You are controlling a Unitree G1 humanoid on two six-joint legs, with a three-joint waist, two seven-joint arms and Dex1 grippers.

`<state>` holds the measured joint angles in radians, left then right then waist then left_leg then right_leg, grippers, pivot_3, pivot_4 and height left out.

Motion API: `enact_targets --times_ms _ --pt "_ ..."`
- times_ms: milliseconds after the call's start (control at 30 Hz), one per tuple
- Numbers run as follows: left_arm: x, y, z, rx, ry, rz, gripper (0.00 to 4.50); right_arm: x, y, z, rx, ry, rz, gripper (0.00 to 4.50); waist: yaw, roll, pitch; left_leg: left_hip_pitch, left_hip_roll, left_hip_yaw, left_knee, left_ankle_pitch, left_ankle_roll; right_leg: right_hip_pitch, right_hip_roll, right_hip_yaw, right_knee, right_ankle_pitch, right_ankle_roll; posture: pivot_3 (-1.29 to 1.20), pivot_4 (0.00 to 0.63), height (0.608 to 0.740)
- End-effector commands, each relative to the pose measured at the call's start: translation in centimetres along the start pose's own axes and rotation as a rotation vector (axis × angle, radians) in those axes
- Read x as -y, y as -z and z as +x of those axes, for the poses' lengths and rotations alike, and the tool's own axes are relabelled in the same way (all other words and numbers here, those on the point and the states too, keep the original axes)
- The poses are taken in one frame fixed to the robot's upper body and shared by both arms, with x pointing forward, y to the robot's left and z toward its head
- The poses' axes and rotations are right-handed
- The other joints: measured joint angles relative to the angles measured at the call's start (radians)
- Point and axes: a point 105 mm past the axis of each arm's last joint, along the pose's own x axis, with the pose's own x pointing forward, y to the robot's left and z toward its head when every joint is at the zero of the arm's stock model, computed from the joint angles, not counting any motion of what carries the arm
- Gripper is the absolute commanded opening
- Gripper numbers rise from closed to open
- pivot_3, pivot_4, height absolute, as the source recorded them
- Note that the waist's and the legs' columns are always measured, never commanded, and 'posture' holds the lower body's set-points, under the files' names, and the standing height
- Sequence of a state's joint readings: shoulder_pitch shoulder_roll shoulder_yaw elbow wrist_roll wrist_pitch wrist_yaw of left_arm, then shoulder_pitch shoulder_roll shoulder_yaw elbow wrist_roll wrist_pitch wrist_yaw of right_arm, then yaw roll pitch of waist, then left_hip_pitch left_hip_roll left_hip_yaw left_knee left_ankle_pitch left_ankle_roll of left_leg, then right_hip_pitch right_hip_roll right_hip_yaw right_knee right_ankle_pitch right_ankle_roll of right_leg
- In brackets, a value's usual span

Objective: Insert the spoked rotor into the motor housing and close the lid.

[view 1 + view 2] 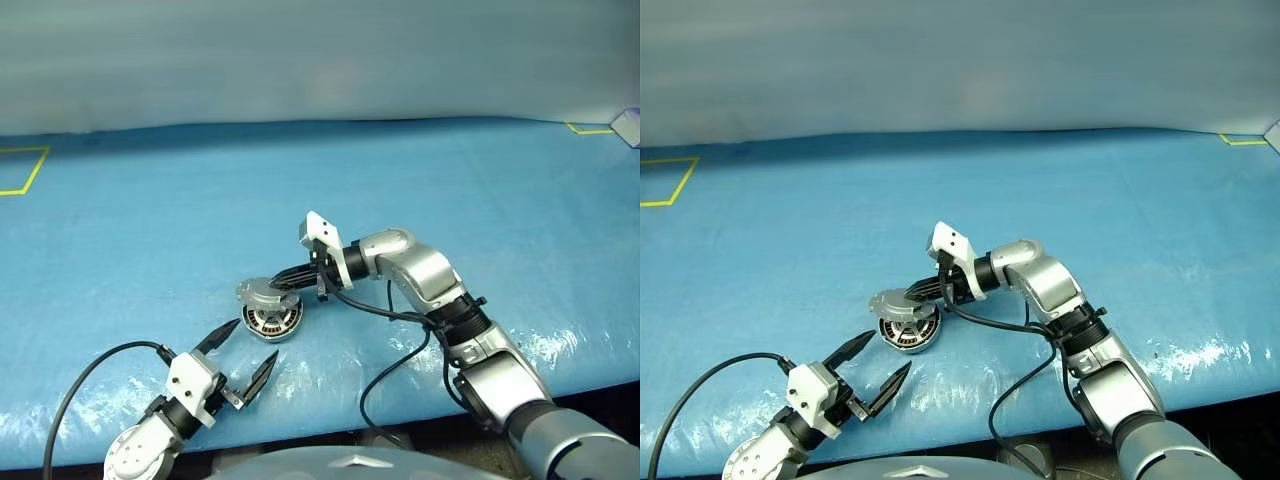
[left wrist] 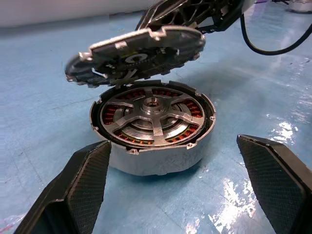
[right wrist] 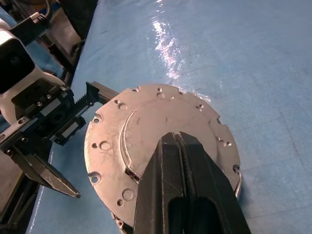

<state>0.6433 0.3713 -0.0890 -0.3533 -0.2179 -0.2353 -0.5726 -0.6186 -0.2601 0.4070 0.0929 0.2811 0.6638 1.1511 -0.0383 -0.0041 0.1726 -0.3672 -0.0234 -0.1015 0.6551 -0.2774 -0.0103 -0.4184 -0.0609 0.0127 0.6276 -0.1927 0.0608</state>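
The spoked rotor [image 2: 152, 116] is sitting inside the motor housing [image 2: 156, 156] on the blue worktop [image 1: 480, 190]. The right end effector [image 3: 181, 146], fingers shut, is holding the lid [image 3: 161, 141] tilted above the housing; push gently and flat. The left end effector [image 1: 240, 355] is waiting open on the near side

One motor housing [image 1: 272, 322] sits at the lower centre of the frame, with one spoked rotor [image 2: 152, 116] inside it and one lid [image 1: 262, 292] tilted above it. Two grippers show: the left gripper [image 1: 243, 353] at lower left, the right gripper [image 1: 290, 277] at centre. One blue table [image 1: 150, 230] spans the frame, with two yellow tape marks: one [image 1: 25, 172] at upper left, one [image 1: 588, 129] at upper right.
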Motion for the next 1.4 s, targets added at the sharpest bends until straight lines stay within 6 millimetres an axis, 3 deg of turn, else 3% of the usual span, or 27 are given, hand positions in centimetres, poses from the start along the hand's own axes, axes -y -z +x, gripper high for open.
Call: enact_targets --times_ms 33,400,667,767,1133,1400 --pt "0.1 -0.5 -0.2 0.024 0.003 0.002 4.50 -1.6 -0.9 1.0 0.027 -0.071 -0.035 0.03 0.000 0.000 0.000 0.000 0.000 0.000 0.000 0.000 0.000 0.000 0.000 0.000 0.000 0.000 0.000 0.00 0.150 0.740" --pt "0.0 -0.5 -0.6 0.023 -0.023 -0.016 4.50 -3.6 2.3 1.3 -0.118 -0.168 -0.027 0.03 0.002 0.000 0.000 0.000 0.000 0.000 0.001 0.000 0.000 0.001 0.000 0.000 0.000 0.000 0.000 0.00 0.150 0.740" --pt "-1.4 -1.0 -0.9 0.029 -0.072 -0.050 4.50 -3.7 2.5 1.4 -0.103 -0.147 -0.015 0.03 0.001 0.000 0.000 0.001 0.000 -0.001 0.001 0.000 0.000 0.001 0.000 0.000 0.001 -0.002 -0.003 0.00 0.150 0.740" --pt "-1.7 -1.3 -1.1 0.035 -0.071 -0.046 3.92 -3.6 2.6 1.5 -0.101 -0.132 -0.015 0.00 0.001 -0.001 0.000 0.001 0.000 0.000 0.002 0.000 0.000 0.002 0.000 0.000 0.000 -0.002 -0.003 0.00 0.150 0.740" --pt "-1.5 -2.1 -1.6 0.018 -0.003 -0.072 0.15 -3.4 2.5 1.6 -0.085 -0.105 -0.015 0.00 0.001 -0.001 0.000 0.002 0.000 0.000 0.002 0.000 0.000 0.002 0.000 0.000 0.000 -0.002 -0.003 0.00 0.150 0.740" --pt "-2.2 -2.7 -1.5 0.029 -0.019 0.003 0.04 -2.9 1.3 0.0 -0.026 0.011 -0.068 0.00 0.004 -0.001 -0.001 0.001 0.000 0.000 0.002 0.000 0.000 0.002 0.000 0.000 0.000 -0.002 -0.003 0.00 0.150 0.740"
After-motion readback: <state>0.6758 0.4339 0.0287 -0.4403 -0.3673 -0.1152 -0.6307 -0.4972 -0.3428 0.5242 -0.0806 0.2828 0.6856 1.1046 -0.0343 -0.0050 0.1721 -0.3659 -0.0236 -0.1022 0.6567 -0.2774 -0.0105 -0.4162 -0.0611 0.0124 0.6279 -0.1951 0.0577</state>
